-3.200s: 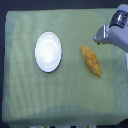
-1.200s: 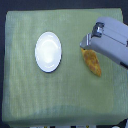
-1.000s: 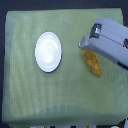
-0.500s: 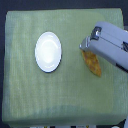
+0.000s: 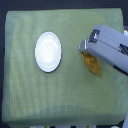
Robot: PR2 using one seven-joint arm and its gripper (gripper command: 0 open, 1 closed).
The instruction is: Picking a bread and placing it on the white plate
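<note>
Exterior view, looking down on a table covered w/ a pale green woven cloth (image 5: 30, 95).

Plain round white plate w/ slightly raised rim (image 5: 48, 51) sits at approx 10-11 o'clock from centre of cloth, flat on it, nothing on it.

Long golden-orange-brown roll w/ tapered ends (image 5: 93, 64) lies on the cloth at approx 3 o'clock from the plate, well apart from it. Roll runs diagonally, upper end toward 11 o'clock, lower end toward 5 o'clock. Upper end is hidden under the robot hardware; lower part shows clear on the cloth.

Grey-white PR2 arm (image 5: 112, 50) comes in from the 3 o'clock edge of the view, angled toward 10 o'clock. Its gripper (image 5: 84, 46) is at the arm's tip, right over the roll's upper end, at about 2 o'clock from table centre. Fingertips point toward the plate side. Picture too blurry and small there: can't tell whether the fingers are spread or closed, nor whether they touch the roll.

Dark floor strip shows at 12 o'clock and 9 o'clock edges beyond the cloth.
</note>
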